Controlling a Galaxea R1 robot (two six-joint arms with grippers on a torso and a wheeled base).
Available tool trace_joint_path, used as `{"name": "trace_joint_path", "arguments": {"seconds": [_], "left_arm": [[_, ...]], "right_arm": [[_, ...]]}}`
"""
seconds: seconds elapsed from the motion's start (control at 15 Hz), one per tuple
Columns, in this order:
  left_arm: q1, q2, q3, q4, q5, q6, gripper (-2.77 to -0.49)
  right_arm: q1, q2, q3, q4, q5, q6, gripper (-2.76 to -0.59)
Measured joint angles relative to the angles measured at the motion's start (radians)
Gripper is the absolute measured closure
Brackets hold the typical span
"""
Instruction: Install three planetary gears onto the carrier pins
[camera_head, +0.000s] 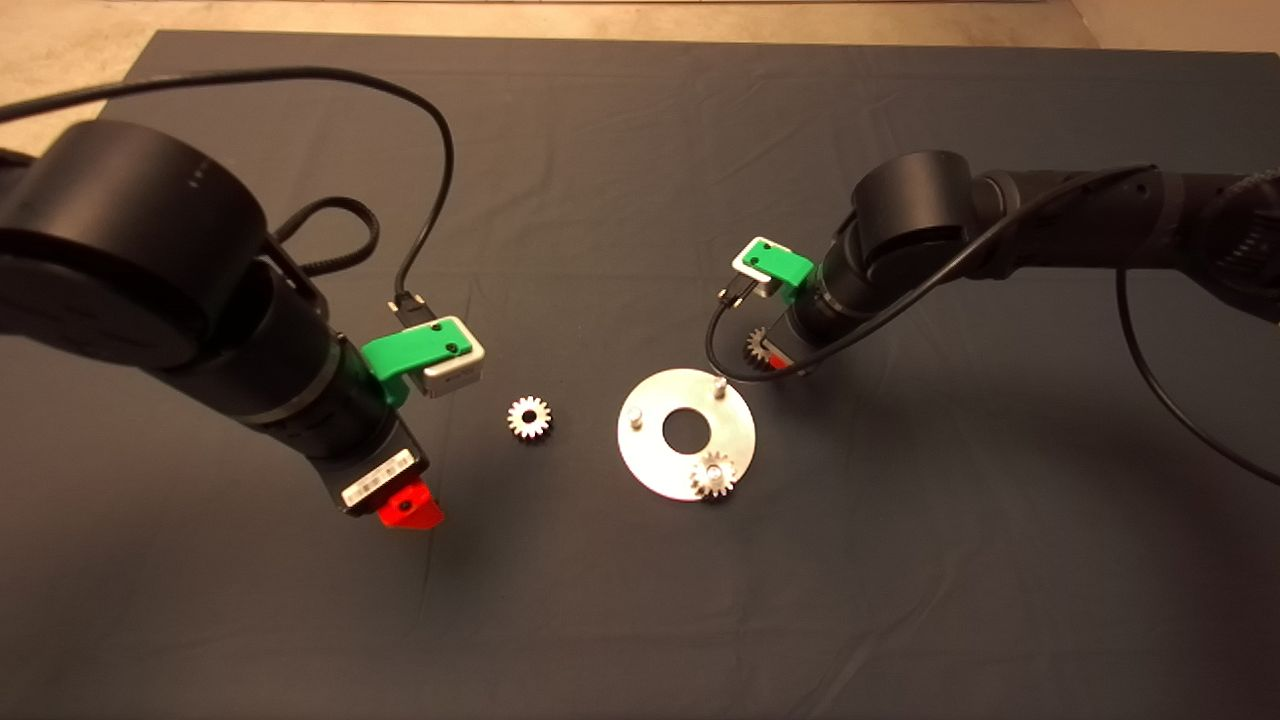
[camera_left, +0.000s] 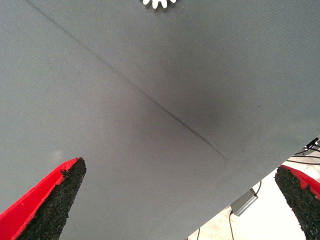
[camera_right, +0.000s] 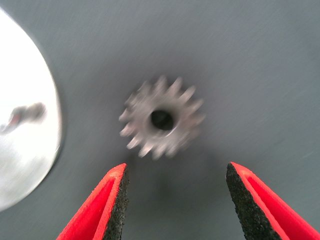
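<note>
Head view: disc (camera_head: 650, 455) lay mid-tabletop (camera_head: 640, 620); one gear (camera_head: 714, 475) seated on near pin, two pins (camera_head: 719, 385) bare. Loose gear (camera_head: 529, 417) lay beside disc.

Left wrist view: left gripper (camera_left: 175, 200) spread wide, empty.

Right wrist view: right gripper (camera_right: 175, 200) open over third gear (camera_right: 161, 119). Judged small, stiff, slippery steel; pinch across toothed rim.

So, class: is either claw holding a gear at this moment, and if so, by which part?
Nothing is held. The right claw is open above a loose gear on the mat beside the carrier disc; the left claw is open over bare mat.
</note>
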Motion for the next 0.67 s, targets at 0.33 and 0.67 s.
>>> {"name": "trace_joint_path", "arguments": {"seconds": [0.33,0.67], "left_arm": [[0.000,0.000,-0.002,0.000,0.000,0.000,-2.77],[0.000,0.000,-0.002,0.000,0.000,0.000,-2.77]], "right_arm": [[0.001,0.009,-0.036,0.084,0.040,0.000,-1.43],[0.008,0.009,-0.051,0.087,0.042,0.000,-1.58]]}}
